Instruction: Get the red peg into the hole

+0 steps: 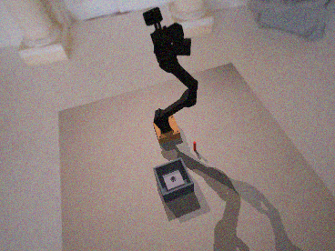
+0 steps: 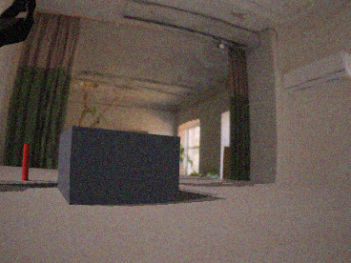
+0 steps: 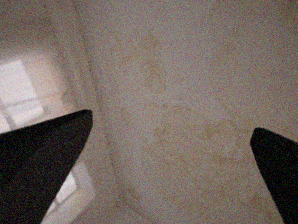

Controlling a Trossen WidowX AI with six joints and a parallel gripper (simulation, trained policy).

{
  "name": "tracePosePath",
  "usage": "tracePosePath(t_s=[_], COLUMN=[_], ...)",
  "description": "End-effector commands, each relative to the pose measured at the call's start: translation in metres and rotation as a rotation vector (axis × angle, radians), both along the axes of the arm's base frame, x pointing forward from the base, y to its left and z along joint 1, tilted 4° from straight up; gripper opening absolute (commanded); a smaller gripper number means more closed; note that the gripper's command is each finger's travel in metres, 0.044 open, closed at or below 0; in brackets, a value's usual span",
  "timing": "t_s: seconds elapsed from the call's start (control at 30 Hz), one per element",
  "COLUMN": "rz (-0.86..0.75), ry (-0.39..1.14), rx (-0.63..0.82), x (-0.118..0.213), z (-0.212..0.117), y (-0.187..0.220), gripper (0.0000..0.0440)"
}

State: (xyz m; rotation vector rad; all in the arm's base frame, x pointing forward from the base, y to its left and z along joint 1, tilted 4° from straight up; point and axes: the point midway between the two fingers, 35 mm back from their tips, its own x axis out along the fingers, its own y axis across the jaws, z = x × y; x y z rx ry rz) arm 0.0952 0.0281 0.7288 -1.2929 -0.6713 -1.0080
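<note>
The red peg [image 1: 195,146] [image 2: 26,162] stands upright on the table top, beside the box and clear of it. The open grey box [image 1: 178,193] [image 2: 124,167] sits in front of the arm's base. The pale plate [image 1: 168,184] lies at its bottom, with a dark hole near the middle. In the exterior view the box's walls hide the plate. My gripper [image 3: 170,126] is open and empty, its two black fingertips wide apart in the wrist view. The arm is raised high, far above the peg and the box. The wrist view shows neither peg nor box.
The arm's orange base [image 1: 168,135] is behind the box, with the peg off to its right in the top view. The arm's shadow crosses the table top [image 1: 105,182] at the right. Stone column feet and a grey rock-like shape stand beyond the table's far edge.
</note>
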Motion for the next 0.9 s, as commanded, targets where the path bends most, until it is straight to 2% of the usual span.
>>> tracePosePath(t_s=[0.0, 0.43, 0.87], rz=[0.061, 0.323, 0.53], ry=[-0.048, -0.233, -0.369], rx=[0.064, 0.379, 0.753], x=[-0.011, -0.042, -0.037], z=[-0.001, -0.023, -0.072], y=[-0.014, -0.086, -0.166], gripper=[0.044, 0.044, 0.044])
